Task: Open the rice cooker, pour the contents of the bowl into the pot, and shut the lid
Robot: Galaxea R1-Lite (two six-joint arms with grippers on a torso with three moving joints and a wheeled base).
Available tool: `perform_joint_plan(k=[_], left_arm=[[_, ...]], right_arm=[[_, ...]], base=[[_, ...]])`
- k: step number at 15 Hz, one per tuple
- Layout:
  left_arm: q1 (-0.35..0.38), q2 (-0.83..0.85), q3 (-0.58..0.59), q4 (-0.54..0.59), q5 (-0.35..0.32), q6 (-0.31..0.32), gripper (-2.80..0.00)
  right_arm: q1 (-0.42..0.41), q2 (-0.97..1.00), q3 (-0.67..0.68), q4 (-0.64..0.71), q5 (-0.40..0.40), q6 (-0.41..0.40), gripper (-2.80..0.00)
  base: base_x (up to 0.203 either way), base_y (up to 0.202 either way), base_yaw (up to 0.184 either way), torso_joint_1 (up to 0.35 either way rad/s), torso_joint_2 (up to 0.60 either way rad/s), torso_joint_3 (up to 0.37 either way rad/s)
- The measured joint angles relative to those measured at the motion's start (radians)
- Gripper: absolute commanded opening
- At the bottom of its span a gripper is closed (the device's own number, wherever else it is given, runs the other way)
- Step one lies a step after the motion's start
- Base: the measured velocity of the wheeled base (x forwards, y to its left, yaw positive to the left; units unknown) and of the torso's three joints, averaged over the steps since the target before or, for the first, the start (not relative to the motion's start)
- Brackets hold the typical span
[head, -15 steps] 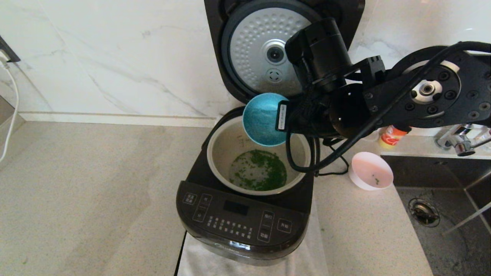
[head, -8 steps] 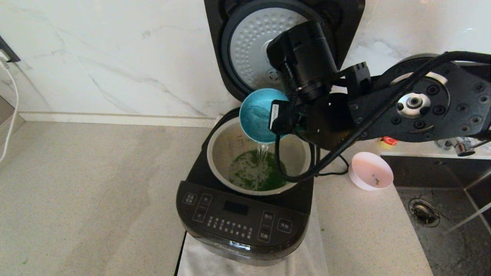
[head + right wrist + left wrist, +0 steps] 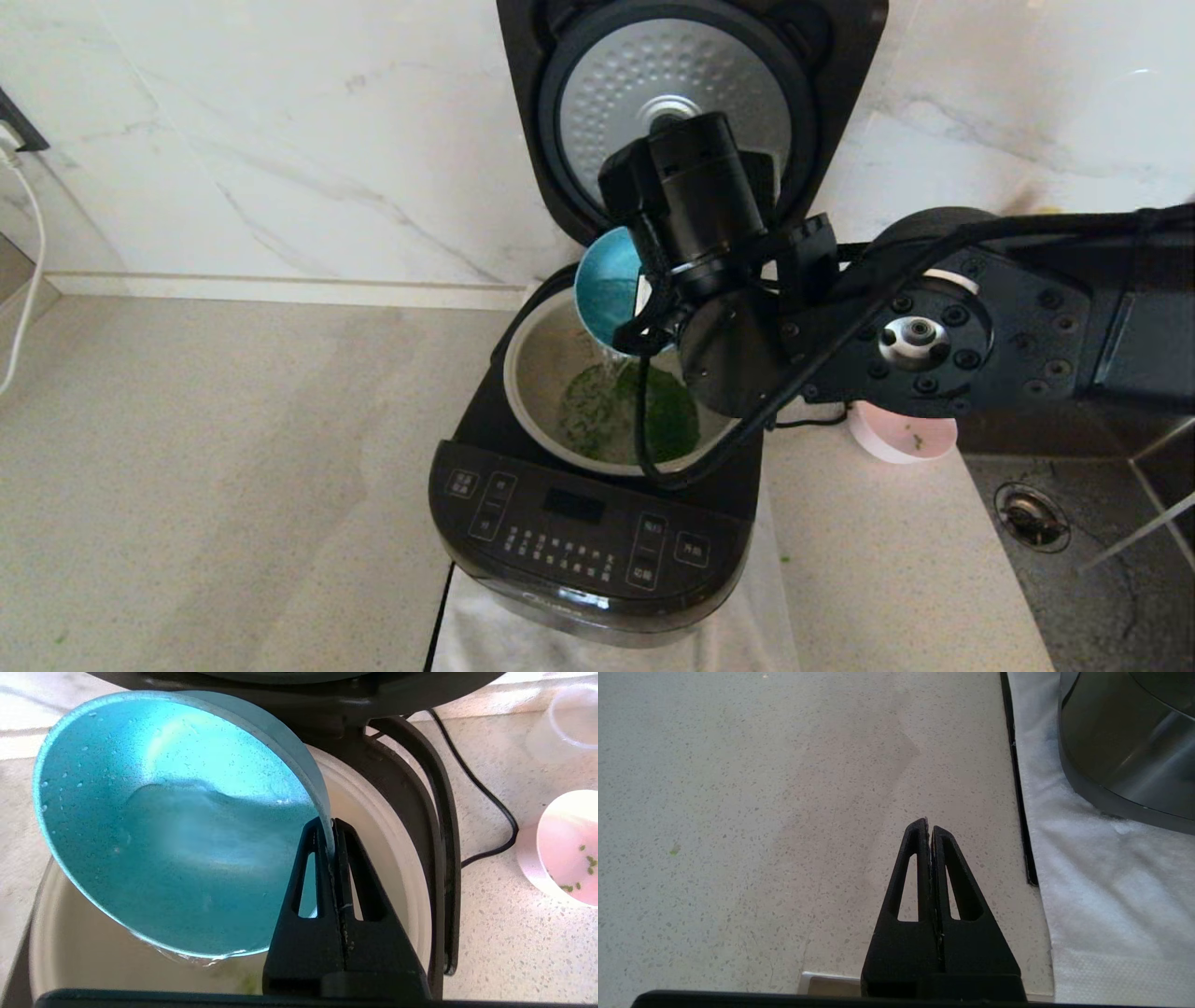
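The right end effector point(image 3: 332, 826) hangs over the open cooker point(image 3: 597, 523), its fingers pinching the rim of a blue bowl point(image 3: 177, 821). The bowl is tipped part way toward the pot point(image 3: 546, 364) just below the fingertips, and clear water spills from its lowest edge. Holding it by the right side of the rim likely keeps the fingers out of the stream and lets the wrist roll set the pour.

Under the end effector, the pot is cream-beige with a pale rim, and a spread of green bits point(image 3: 672, 420) lies on its bottom with the water landing among them. Behind the end effector the lid point(image 3: 691, 84) stands upright on its hinge, its dimpled silver underside facing forward (so the closing step is not yet done).

The pink bowl point(image 3: 567, 847) sits on the counter point(image 3: 233, 485) off to the end effector's right, beside the cooker, upright and nearly empty, with only a few green specks left inside. That suggests its contents already went into the pot.

The left end effector point(image 3: 929, 828) is parked low over bare counter near the cooker's front corner, fingers pressed together on nothing.
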Motion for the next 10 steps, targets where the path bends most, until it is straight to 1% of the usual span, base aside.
perform_joint_plan(k=[2, 5, 8, 10], left_arm=[[0.000, 0.000, 0.000, 0.000, 0.000, 0.000, -2.80], [0.000, 0.000, 0.000, 0.000, 0.000, 0.000, -2.80], [0.000, 0.000, 0.000, 0.000, 0.000, 0.000, -2.80], [0.000, 0.000, 0.000, 0.000, 0.000, 0.000, -2.80]], right_arm=[[0.002, 0.000, 0.036, -0.079, -0.028, -0.030, -2.80], [0.003, 0.000, 0.089, -0.230, -0.057, -0.102, -2.80], [0.004, 0.000, 0.156, -0.406, -0.068, -0.205, -2.80], [0.003, -0.001, 0.215, -0.557, -0.069, -0.300, -2.80]], base=[[0.000, 0.000, 0.000, 0.000, 0.00, 0.000], [0.000, 0.000, 0.000, 0.000, 0.00, 0.000], [0.000, 0.000, 0.000, 0.000, 0.00, 0.000], [0.000, 0.000, 0.000, 0.000, 0.00, 0.000]])
